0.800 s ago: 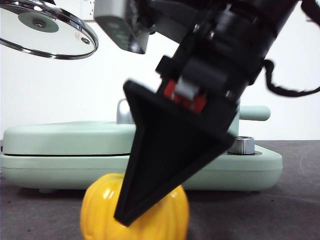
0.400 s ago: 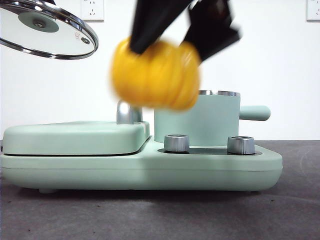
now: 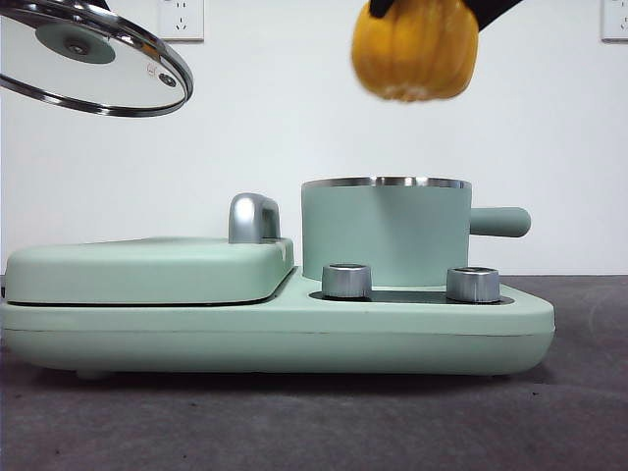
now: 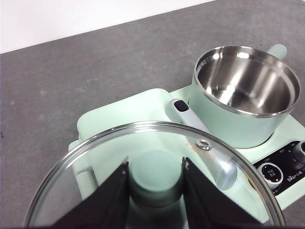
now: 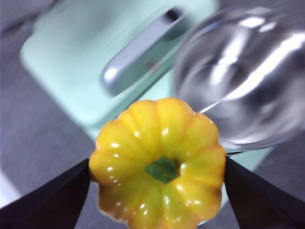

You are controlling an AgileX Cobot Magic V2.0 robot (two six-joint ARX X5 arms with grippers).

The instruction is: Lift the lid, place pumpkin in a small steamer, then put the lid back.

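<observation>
My right gripper [image 5: 157, 183] is shut on the yellow-orange pumpkin [image 5: 159, 162] and holds it high in the air, above the small steamer [image 3: 385, 231] and a little to its right in the front view, where the pumpkin [image 3: 416, 49] hangs at the top edge. The small steamer is open, and its steel inside [image 4: 248, 78] is empty. My left gripper [image 4: 155, 183] is shut on the mint-green knob of the glass lid [image 4: 95, 167] and holds the lid [image 3: 93, 59] up at the top left of the front view, over the flat griddle side.
The steamer stands on a mint-green cooker base [image 3: 275, 329] with two steel dials [image 3: 345, 280] in front. A flat griddle cover [image 3: 147, 265] with a steel handle [image 3: 252, 218] takes up the left half. Grey tabletop [image 3: 314, 422] lies in front.
My right gripper has lifted the pumpkin from the table in front of the cooker, up and to the right, to high above the steamer. The lid has not moved.
</observation>
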